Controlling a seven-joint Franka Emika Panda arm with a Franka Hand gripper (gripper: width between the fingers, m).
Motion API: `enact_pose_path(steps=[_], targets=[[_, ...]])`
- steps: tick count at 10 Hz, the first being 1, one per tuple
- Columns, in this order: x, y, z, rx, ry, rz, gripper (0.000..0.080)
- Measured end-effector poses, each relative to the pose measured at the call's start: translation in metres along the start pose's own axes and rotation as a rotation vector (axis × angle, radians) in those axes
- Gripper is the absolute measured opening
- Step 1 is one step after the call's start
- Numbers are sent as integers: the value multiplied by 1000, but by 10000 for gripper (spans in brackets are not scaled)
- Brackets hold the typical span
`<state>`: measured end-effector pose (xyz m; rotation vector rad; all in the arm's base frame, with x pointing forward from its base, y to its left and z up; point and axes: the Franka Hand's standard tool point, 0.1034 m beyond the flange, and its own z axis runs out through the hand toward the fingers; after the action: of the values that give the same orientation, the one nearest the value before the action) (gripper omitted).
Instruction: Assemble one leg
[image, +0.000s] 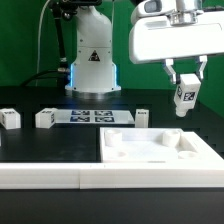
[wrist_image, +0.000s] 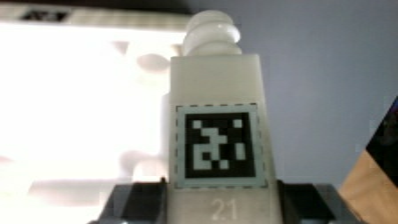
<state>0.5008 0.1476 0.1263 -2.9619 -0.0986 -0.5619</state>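
Observation:
My gripper (image: 184, 80) is shut on a leg (image: 184, 100), a small white post with a black-and-white tag, and holds it in the air above the far right part of the large white panel (image: 160, 150). In the wrist view the leg (wrist_image: 217, 110) fills the middle, its peg end pointing away from me, with my dark fingers (wrist_image: 132, 205) on both of its sides. The panel (wrist_image: 80, 100) shows bright and blurred behind it. Three more legs lie on the black table: one (image: 10, 119), another (image: 45, 118) and a third (image: 144, 116).
The marker board (image: 92, 116) lies flat on the table between the loose legs. A white wall (image: 40, 175) runs along the front edge beside the panel. The robot base (image: 93, 60) stands behind.

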Motion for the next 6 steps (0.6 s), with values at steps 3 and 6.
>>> enact_pose_path(steps=[3, 6], targets=[[-6, -5, 3, 27, 169, 5, 291], [-4, 3, 9, 9, 141, -67, 291]])
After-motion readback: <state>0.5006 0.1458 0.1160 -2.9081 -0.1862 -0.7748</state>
